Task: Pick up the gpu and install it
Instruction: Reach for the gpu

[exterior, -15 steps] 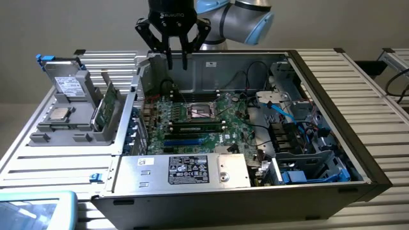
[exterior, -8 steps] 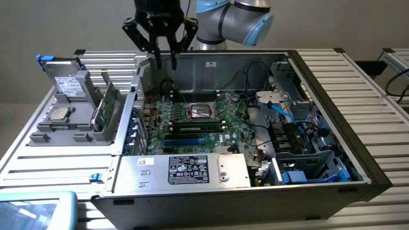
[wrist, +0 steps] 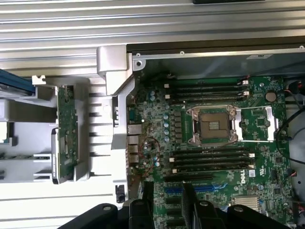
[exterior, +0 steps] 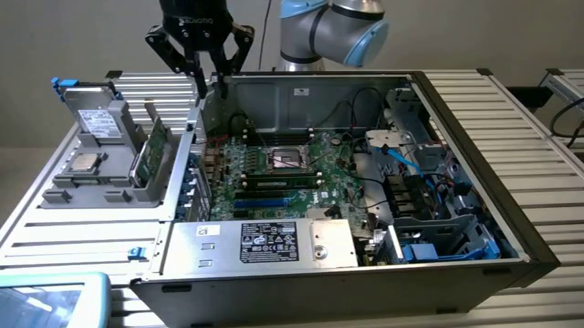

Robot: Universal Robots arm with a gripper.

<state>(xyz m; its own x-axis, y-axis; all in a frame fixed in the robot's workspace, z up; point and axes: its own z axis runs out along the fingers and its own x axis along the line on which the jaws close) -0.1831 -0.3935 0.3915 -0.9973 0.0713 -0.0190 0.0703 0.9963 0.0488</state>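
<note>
the black two-fingered claw [exterior: 208, 76] is hanging released and empty over the side wall of the open grey metal computer case [exterior: 301, 294], with the small flat green-board gpu [exterior: 153, 147] standing edgewise in the grey plastic holder [exterior: 87, 184] on the slatted tabletop [exterior: 73, 232] just outside that wall, long axis running along it.

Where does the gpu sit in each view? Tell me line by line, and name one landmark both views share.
Exterior view: the gpu stands on edge in the gray holder, outside the case on the exterior view's left.
Wrist view: the gpu stands on edge in that gray holder, just outside the case wall.
Shared landmark: the empty processor socket on the motherboard.
</note>
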